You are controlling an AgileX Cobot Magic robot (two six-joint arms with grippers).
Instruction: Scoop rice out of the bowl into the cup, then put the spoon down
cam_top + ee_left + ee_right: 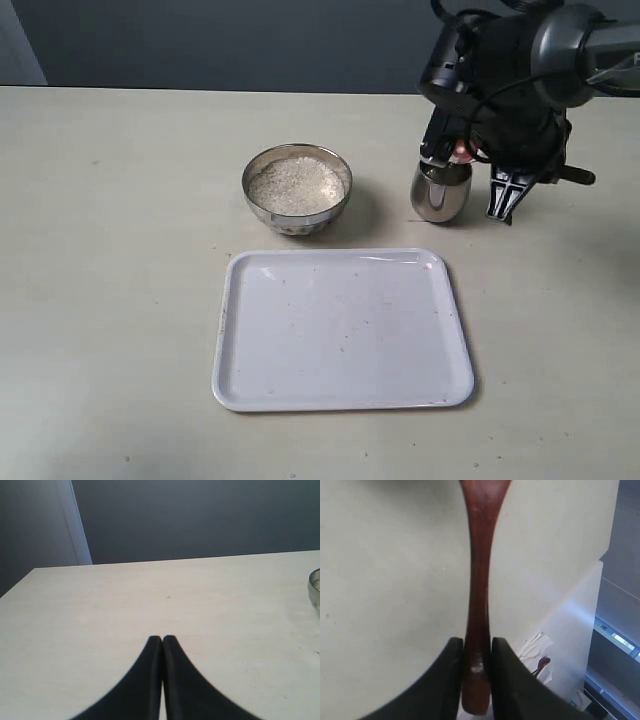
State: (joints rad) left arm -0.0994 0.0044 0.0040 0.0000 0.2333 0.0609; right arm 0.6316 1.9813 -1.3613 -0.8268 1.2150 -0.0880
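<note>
The steel bowl [296, 205] stands mid-table, filled with white rice [296, 184]. Its rim also shows at the edge of the left wrist view as the bowl [315, 587]. To its right stands the steel cup [440, 192], its top hidden under the right arm. My right gripper [505, 195] hangs just right of the cup. In the right wrist view the right gripper [477, 641] is shut on the slim handle of the reddish-brown wooden spoon [480, 570]; the spoon's bowl is cut off by the frame edge. My left gripper [162, 638] is shut and empty over bare table.
A white rectangular tray [225, 340] lies flat in front of the bowl and cup, with a few specks on it. The right arm's dark bulk [520, 70] looms over the cup at the back right.
</note>
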